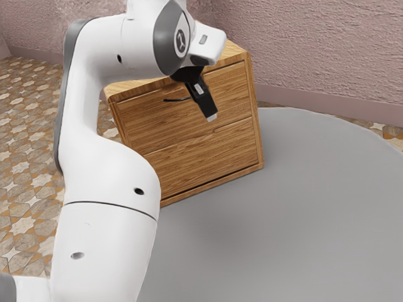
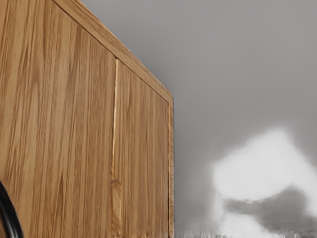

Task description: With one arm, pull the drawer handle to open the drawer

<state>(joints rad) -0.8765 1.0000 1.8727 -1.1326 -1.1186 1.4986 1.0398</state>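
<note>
The white arm point(image 1: 107, 189) stands nearest the camera, in front of the cabinet point(image 1: 189, 151) and covering its corner on the exterior view's left. The cabinet is wooden, sits on the grey table point(image 1: 302, 207) and has two drawers, one above the other. The upper drawer point(image 1: 151, 123) and the lower drawer point(image 1: 208, 160) both lie flush with the cabinet face, so their contents cannot be seen.

The drawer handle point(image 1: 176, 99) is on the upper drawer, high on the cabinet front. It is a thin black bar whose long axis runs level across the front, parallel to the cabinet's top edge. The gripper point(image 1: 208, 112) hangs down against the cabinet front at the end of the handle toward the exterior view's right. How far it is opened cannot be told, nor whether it grips the bar.

In the wrist view the cabinet face point(image 2: 74, 124) is close, with a black curve of the handle point(image 2: 7, 213) at its edge.

Patterned floor tiles point(image 1: 25, 126) and a pink wall point(image 1: 315, 44) lie behind the cabinet
</note>
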